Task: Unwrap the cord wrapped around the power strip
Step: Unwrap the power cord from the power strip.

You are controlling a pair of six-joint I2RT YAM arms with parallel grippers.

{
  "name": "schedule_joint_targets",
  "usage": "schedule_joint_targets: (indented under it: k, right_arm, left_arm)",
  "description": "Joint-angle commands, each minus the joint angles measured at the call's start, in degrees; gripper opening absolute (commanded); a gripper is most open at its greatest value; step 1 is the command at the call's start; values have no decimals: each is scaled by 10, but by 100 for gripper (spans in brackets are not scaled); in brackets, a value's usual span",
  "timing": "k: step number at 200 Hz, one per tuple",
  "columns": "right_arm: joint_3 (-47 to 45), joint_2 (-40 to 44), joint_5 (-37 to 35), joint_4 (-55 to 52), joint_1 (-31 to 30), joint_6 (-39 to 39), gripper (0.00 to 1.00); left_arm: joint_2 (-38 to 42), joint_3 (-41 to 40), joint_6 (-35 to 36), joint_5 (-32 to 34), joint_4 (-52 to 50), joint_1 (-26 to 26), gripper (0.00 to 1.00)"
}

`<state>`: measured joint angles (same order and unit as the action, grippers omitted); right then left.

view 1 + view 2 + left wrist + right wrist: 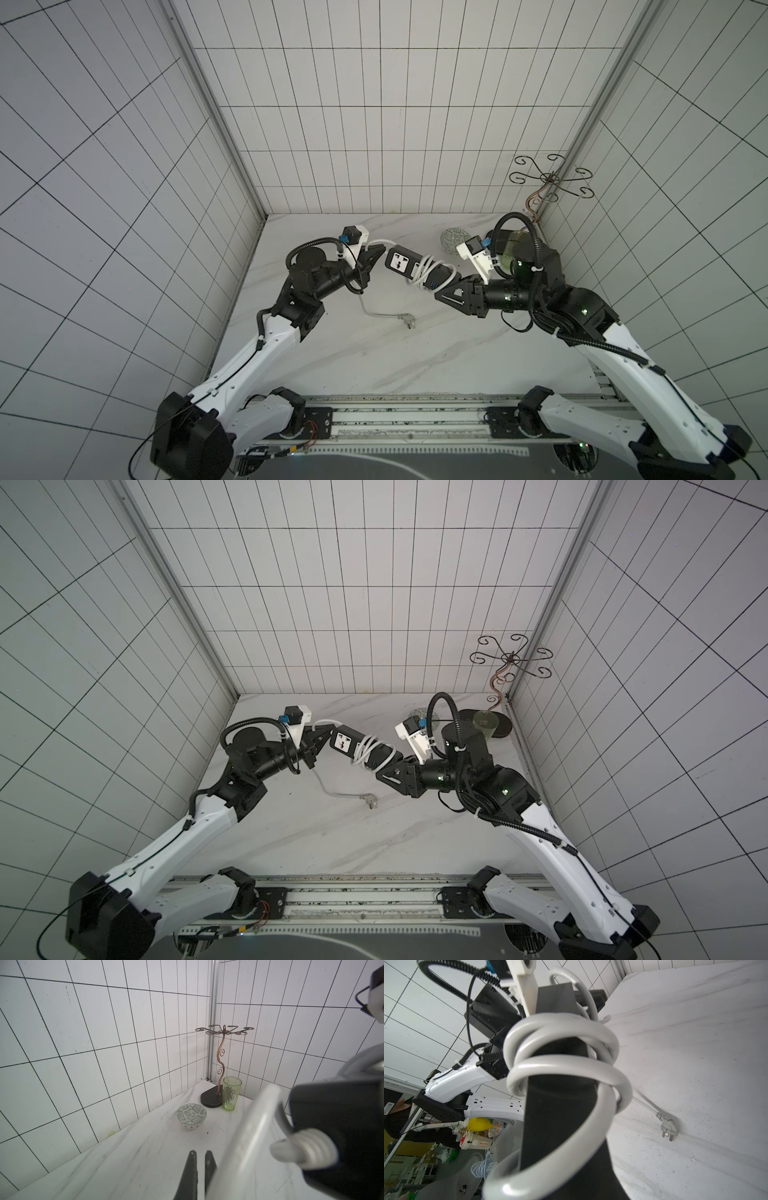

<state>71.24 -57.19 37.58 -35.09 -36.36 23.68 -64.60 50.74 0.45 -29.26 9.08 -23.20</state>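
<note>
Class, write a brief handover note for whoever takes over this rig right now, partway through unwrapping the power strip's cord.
Left gripper: shut at the socket end of the power strip; the cord passes beside its fingers, not between them.
Right gripper: shut on the power strip's other end, holding it above the table.
Done: the plug lies free on the table.
Left: several loops remain around the strip's middle.

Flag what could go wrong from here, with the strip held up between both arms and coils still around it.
1. The left gripper looks shut beside the cord, not on it; pulling away may unwind nothing.
2. The right gripper holds only one end of the power strip; a hard tug could lever it loose.
3. The plug lies on the table and could snag while dragging.
</note>
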Motion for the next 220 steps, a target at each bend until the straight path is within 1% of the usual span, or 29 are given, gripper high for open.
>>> schedule_joint_targets:
  k: [1, 13, 19, 47, 69, 76, 80, 89, 94, 108, 113, 122, 131, 150, 166, 193, 206, 220]
  right_arm:
    - [91, 17, 32, 37, 4, 1, 0]
    - [109, 18, 15, 53, 4, 7, 0]
    - [117, 17, -5, 58, 4, 5, 0]
    - [137, 0, -100, 84, 4, -20, 0]
    - [145, -23, -182, 98, 4, -49, 0]
    - [149, -31, -200, 96, 4, -58, 0]
    - [151, -35, -213, 96, 4, -61, 0]
    - [154, -42, -242, 95, 4, -62, 0]
    - [155, -47, -253, 93, 5, -65, 0]
    - [169, -64, -268, 80, 5, -70, 0]
    - [175, -70, -268, 72, 4, -73, 0]
    - [182, -79, -265, 60, 5, -76, 0]
    - [186, -85, -263, 51, 5, -78, 0]
    - [196, -92, -251, 24, 4, -86, 0]
    - [203, -94, -235, 3, 5, -87, 0]
    - [203, -86, -200, -7, 4, -79, 0]
    - [203, -81, -194, -7, 5, -73, 0]
    - [205, -76, -187, -5, 4, -66, 0]
  left_arm:
    - [-63, 73, 13, -78, -117, 21, 1]
    - [-95, 95, 31, -117, -165, 21, 1]
    - [-105, 98, 27, -128, -177, 21, 1]
    - [-126, 57, 7, -132, -186, 21, 3]
    - [-128, 36, 31, -138, -208, 21, 7]
    - [-127, 34, 38, -142, -212, 21, 10]
    - [-125, 32, 41, -142, -213, 21, 16]
    - [-114, 32, 46, -130, -218, 21, 36]
    - [-103, 35, 53, -118, -226, 22, 45]
    - [-60, 37, 77, -85, -244, 22, 64]
    - [-41, 34, 86, -73, -243, 22, 73]
    - [0, 24, 102, -64, -227, 21, 87]
    - [40, 9, 114, -62, -193, 21, 97]
    - [92, 3, 156, -68, -143, 3, 98]
    - [97, 1, 183, -47, -101, -35, 98]
    - [52, 9, 202, 16, -46, -93, 97]
    - [27, 18, 207, 36, -36, -109, 93]
    - [4, 18, 209, 46, -14, -113, 88]
